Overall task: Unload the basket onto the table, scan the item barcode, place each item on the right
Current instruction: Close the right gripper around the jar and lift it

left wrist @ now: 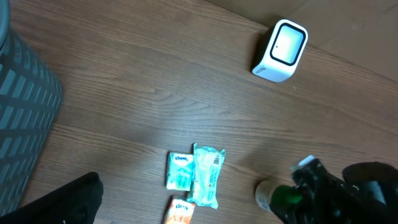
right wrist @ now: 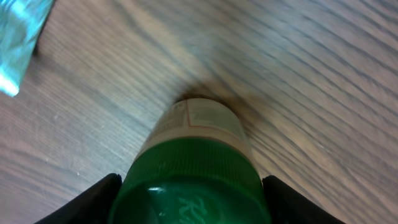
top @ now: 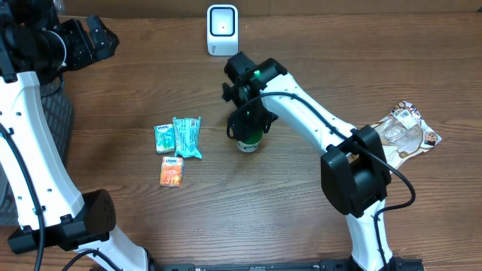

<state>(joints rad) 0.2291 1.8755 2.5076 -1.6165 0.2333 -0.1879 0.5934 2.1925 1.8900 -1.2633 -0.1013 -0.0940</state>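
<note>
Green-capped bottle (right wrist: 199,124), flanked by right pincer (right wrist: 189,190), on wooden table (right wrist: 311,74)

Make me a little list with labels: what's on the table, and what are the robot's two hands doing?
bottle: green cap, standing upright on the table
right gripper: a finger on each side of the cap; grip unclear
left gripper: open, empty, far-left corner
scanner: white, at the far edge, apart from the bottle
packets: two teal, one orange, left of the bottle
bag: clear, near the right edge
</note>
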